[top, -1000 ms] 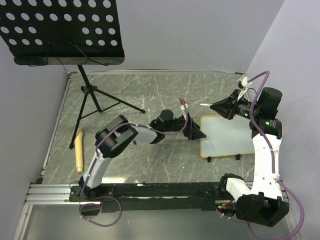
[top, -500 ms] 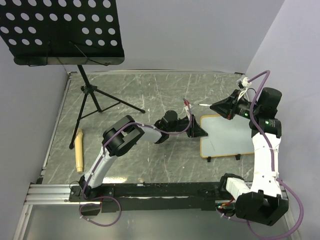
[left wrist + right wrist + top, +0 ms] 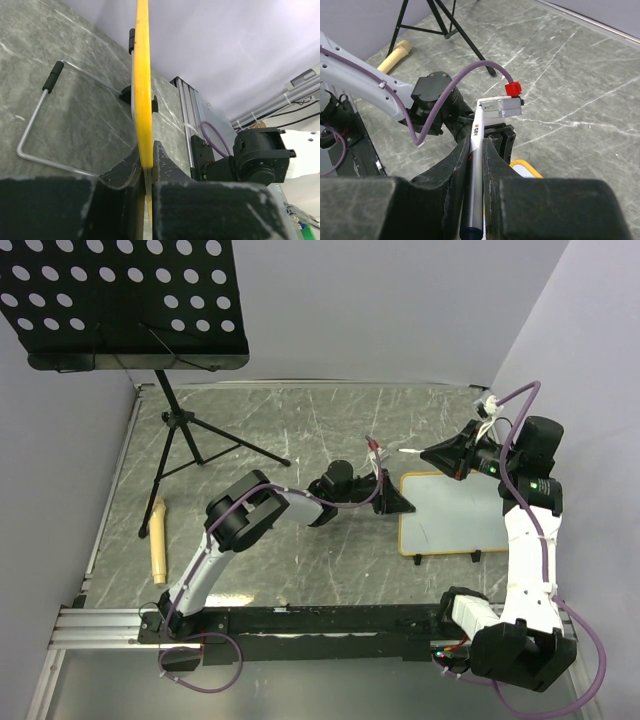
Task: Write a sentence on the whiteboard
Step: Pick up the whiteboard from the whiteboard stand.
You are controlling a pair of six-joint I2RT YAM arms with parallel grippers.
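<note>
The small rectangular whiteboard with a thin tan wooden frame [image 3: 455,515] stood on the grey marbled table [image 3: 300,420], right of centre and in front of the right arm. It was propped at a tilt on a bent wire stand with black foam tips [image 3: 35,135]. Its face looked blank from above, with no blue sentence yet visible.

The board looked light, thin and stiff, so on that slim prop a pen stroke would probably push it back or skate it across the smooth stone. The frame edge was the sensible place to hold it, clear of the writing face. The left gripper [image 3: 398,504] was there, its 2 jaws pinched tight on the board's left edge. The right gripper [image 3: 432,452] hovered above the board's upper left corner, clamped around a white marker pen [image 3: 410,450] that pointed left.

The top view gave the layout and the bare face but hid the grips. The left wrist view showed the frame edge-on between the jaws and the wire stand behind it. The right wrist view showed the marker barrel [image 3: 474,170] seated between the fingers [image 3: 450,170], with only 1 tan corner of the board in sight.
</note>
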